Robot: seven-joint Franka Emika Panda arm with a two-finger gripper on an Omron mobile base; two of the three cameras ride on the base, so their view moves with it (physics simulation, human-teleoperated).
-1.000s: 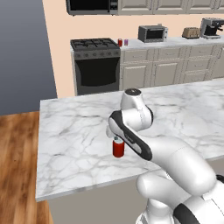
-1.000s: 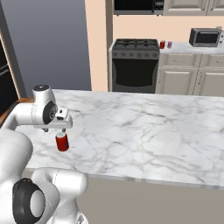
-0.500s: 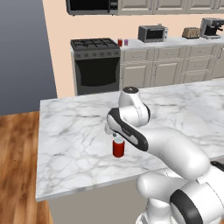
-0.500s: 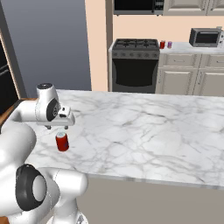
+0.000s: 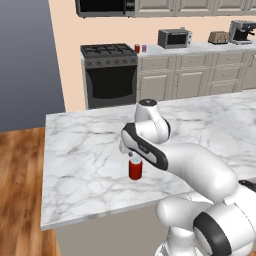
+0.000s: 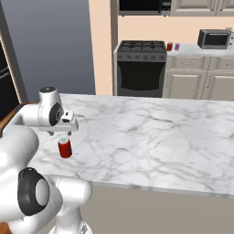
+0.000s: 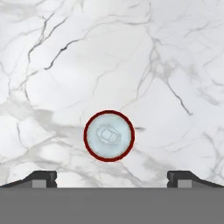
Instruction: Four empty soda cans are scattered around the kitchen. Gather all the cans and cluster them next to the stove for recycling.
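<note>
White marble island counter [image 5: 80, 145] bears an upright red soda can [image 5: 135, 168] near its front edge. The gripper [image 7: 112, 177] hangs straight above it, fingertips spread wide and clear of the can. Far behind, a red can [image 5: 137, 48] and purple can [image 5: 144, 48] stand just beside the stove [image 5: 110, 75].

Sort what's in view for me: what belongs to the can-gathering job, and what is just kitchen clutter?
Job:
- small red soda can with silver top, upright on the marble island
- red can and purple can on the counter beside the stove
- dark grey-black gas stove
- gripper, fingers spread

Lying about:
- grey toaster oven
- toaster
- coffee machine
</note>
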